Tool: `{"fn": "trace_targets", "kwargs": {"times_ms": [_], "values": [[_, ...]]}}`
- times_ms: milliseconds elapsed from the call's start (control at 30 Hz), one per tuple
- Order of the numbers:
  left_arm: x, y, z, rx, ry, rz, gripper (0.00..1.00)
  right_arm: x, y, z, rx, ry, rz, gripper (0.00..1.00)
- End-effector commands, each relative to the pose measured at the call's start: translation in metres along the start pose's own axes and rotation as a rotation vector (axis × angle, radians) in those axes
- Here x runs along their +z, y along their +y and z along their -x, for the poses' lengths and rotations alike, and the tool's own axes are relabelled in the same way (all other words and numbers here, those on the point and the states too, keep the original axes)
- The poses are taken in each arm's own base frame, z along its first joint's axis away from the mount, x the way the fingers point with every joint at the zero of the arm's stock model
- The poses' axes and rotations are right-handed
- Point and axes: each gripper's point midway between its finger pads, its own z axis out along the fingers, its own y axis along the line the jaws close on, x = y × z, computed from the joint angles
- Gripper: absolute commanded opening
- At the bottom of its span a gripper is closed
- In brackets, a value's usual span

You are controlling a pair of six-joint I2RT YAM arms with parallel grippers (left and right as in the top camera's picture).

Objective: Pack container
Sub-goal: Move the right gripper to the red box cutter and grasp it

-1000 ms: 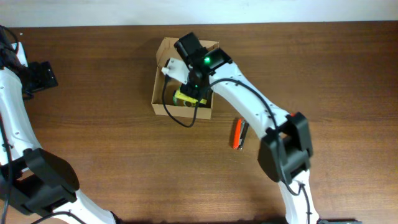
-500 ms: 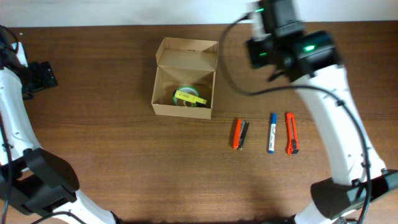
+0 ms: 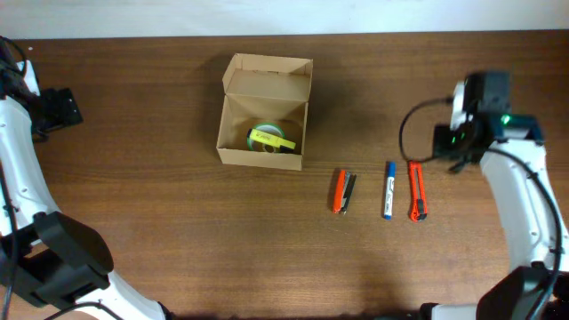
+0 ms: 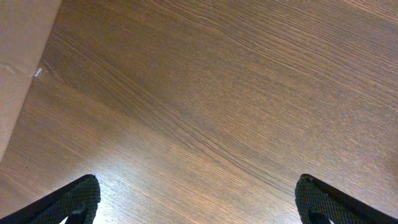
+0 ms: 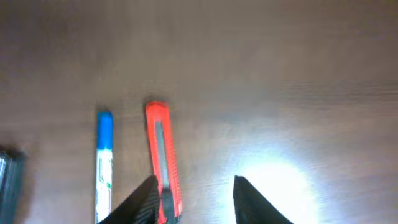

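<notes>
container (image 3: pixel 260 158): tan cardboard box, at about 11 o'clock from the desk's middle in the overhead view; flap lid open, standing up along its 12 o'clock side.
contents: tape roll (image 3: pixel 267 138) with a yellow-green strip lies inside, toward the 6 o'clock wall.
desk (image 3: pixel 178 222): dark brown wood grain.
loose items: one row at 4 o'clock of the container, well apart from it. from 9 to 3 o'clock: orange tool (image 3: pixel 339 191) just beside a thin black tool (image 3: pixel 350 190), blue marker (image 3: pixel 388 189), orange box cutter (image 3: pixel 415 190). all lie lengthwise, 12 to 6.
right pincer (image 5: pixel 196 202): over bare desk, at about 2 o'clock of the orange box cutter. moderate gap between the fingers, nothing held. in the wrist view one fingertip (image 5: pixel 148 199) overlaps the cutter's near end; contact cannot be told.
left pincer (image 4: pixel 199 208): at the 9 o'clock edge of the desk, well apart from the container. fingers spread wide, nothing held, bare wood beneath.
image quality: right wrist view is soft, fine detail unreadable.
</notes>
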Motion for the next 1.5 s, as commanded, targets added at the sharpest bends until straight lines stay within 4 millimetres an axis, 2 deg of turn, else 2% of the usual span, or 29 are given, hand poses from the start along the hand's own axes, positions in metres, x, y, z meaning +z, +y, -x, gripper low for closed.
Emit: {"fn": "trace_targets", "kwargs": {"times_ms": [0,33,100,233,333,500,700,900,1100,1200,1267,1367,1433,1467], "values": [[-0.001,-0.001,-0.002,0.019,0.002,-0.010,1.00,0.015,0.003,-0.026,-0.006,0.026,0.026,0.57],[-0.001,-0.001,-0.002,0.019,0.002,-0.010,1.00,0.023,0.003,-0.033,-0.008,0.037,0.020,0.64],[-0.001,-0.001,-0.002,0.019,0.002,-0.010,1.00,0.037,0.005,-0.046,-0.010,0.054,0.021,0.65],[-0.001,-0.001,-0.002,0.019,0.002,-0.010,1.00,0.047,0.008,-0.061,-0.062,0.088,0.029,0.64],[-0.001,-0.001,-0.002,0.019,0.002,-0.010,1.00,0.053,0.009,-0.065,-0.124,0.112,0.034,0.61],[-0.001,-0.001,-0.002,0.019,0.002,-0.010,1.00,0.067,0.012,-0.070,-0.164,0.150,0.050,0.61],[-0.001,-0.001,-0.002,0.019,0.002,-0.010,1.00,0.086,0.025,-0.078,-0.178,0.196,0.120,0.62],[-0.001,-0.001,-0.002,0.018,0.002,-0.010,1.00,0.091,0.028,-0.076,-0.195,0.191,0.133,0.63],[-0.001,-0.001,-0.002,0.019,0.002,-0.010,1.00,0.103,0.031,-0.080,-0.191,0.215,0.147,0.57],[-0.001,-0.001,-0.002,0.019,0.002,-0.010,1.00,0.107,0.032,-0.082,-0.190,0.223,0.148,0.53],[-0.001,-0.001,-0.002,0.019,0.002,-0.010,1.00,0.110,0.032,-0.081,-0.164,0.222,0.145,0.46],[-0.001,-0.001,-0.002,0.019,0.002,-0.010,1.00,0.111,0.032,-0.078,-0.138,0.212,0.141,0.20],[-0.001,-0.001,-0.002,0.019,0.002,-0.010,1.00,0.112,0.032,-0.076,-0.125,0.208,0.139,0.13],[-0.001,-0.001,-0.002,0.019,0.002,-0.010,1.00,0.112,0.032,-0.075,-0.107,0.204,0.136,0.04]]}}
